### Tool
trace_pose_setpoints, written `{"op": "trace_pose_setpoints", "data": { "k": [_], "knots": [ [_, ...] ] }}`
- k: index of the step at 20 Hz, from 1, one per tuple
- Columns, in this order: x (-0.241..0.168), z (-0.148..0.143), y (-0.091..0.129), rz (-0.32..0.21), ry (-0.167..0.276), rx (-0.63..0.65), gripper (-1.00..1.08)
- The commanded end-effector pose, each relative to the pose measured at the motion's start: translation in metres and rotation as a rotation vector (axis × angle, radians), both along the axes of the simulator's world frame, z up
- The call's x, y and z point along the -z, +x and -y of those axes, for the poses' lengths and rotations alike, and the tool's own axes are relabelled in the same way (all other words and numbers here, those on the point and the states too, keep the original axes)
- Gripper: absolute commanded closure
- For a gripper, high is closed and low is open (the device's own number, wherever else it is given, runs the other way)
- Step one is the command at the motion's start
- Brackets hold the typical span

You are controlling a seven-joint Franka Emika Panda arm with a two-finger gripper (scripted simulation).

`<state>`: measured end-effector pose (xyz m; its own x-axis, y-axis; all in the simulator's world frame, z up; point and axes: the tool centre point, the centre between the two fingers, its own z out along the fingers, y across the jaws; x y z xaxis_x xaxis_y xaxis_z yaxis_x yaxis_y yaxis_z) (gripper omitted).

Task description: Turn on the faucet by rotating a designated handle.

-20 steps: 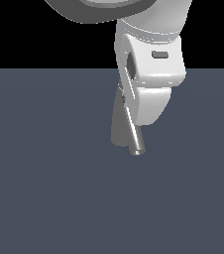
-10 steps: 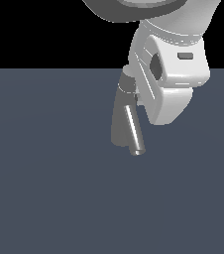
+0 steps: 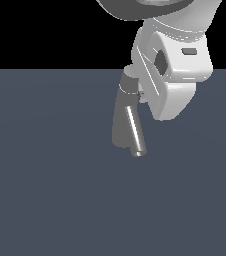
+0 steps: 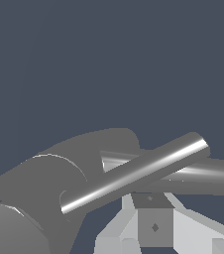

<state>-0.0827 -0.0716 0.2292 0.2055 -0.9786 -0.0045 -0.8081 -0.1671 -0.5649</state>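
The faucet [image 3: 121, 120] is a tall grey tapering body with a cylindrical cap [image 3: 130, 82] and a slanted spout [image 3: 135, 134]. In the exterior view the white robot hand [image 3: 174, 75] sits close against the cap on the exterior view's right and hides the handle and the fingers. In the wrist view the handle [image 4: 134, 173] is a thin shiny rod running out from the cap [image 4: 49, 178], with the thicker spout [image 4: 203, 172] behind it. My gripper [image 4: 153, 208] lies right by the rod's middle. One grey-padded fingertip [image 4: 154, 225] shows there, and the gap between the jaws is hidden.
A flat dark blue-grey floor [image 3: 45, 190] spreads all around the faucet. Above its far edge the background [image 3: 35, 30] is black. The arm's large white link [image 3: 145, 7] hangs over the faucet's top.
The white hand has shifted toward the exterior view's right and turned slightly, uncovering more of the faucet's cap. The body and spout stay where they were.
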Motion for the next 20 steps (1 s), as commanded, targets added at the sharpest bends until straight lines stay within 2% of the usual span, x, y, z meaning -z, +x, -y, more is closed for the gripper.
{"op": "trace_pose_setpoints", "data": {
  "k": [1,20],
  "knots": [
    [-0.002,0.019,0.004,0.0,-0.004,0.031,1.08],
    [-0.017,0.069,0.033,-0.006,-0.006,0.061,1.08]
  ]
}}
